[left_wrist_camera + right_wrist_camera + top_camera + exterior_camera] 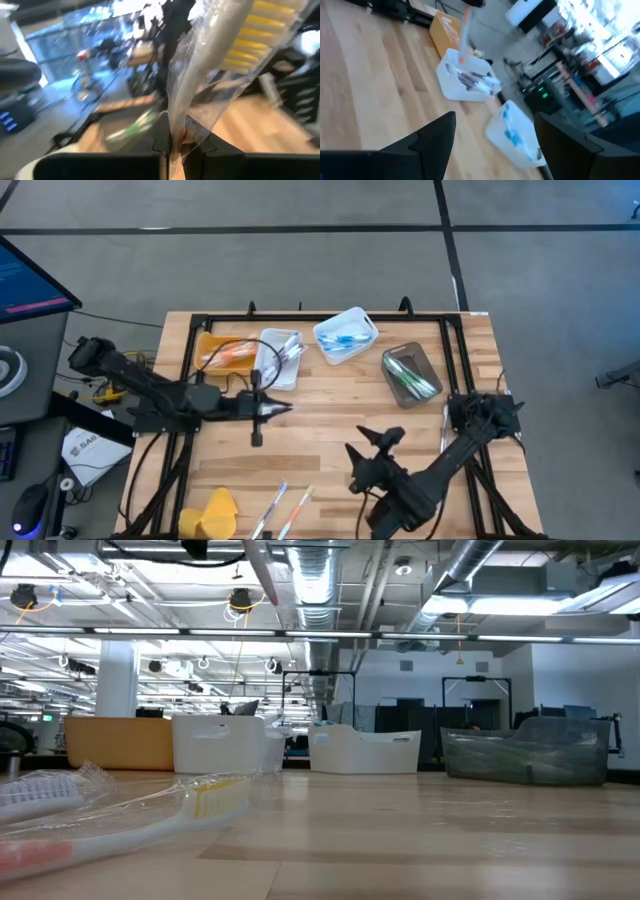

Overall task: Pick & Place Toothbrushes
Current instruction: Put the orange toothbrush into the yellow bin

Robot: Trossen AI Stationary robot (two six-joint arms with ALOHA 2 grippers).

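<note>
A: Filling the middle of the high view, a table (pixel 330 430), with an orange bin (pixel 208 340), white bin (pixel 285 378), pale bin (pixel 352 315) and grey bin (pixel 405 352) ranged along its upper edge.

B: And the arms?

A: Reaching in from centre left, the left gripper (pixel 272 409), just below the white bin. Clamped tight on one wrapped toothbrush (pixel 195 85), pinched high on the handle, yellow bristles up. At lower centre right, the right gripper (pixel 368 442), jaws spread wide, holding nothing.

B: Other toothbrushes?

A: Sorted into the bins by colour, it seems. Also two toothbrushes (pixel 272 508) lying loose at the bottom edge, beside a yellow lump (pixel 215 515).

B: Handling?

A: Probably very light, stiff along the handle, hardly fragile. Slippery, judging by the crinkled clear wrap, so liable to twist or slide in a weak pinch. Best taken across the middle of the handle, clear of the bristle head and loose film ends. Lying flat on wood, likely to need a low, square approach.
</note>
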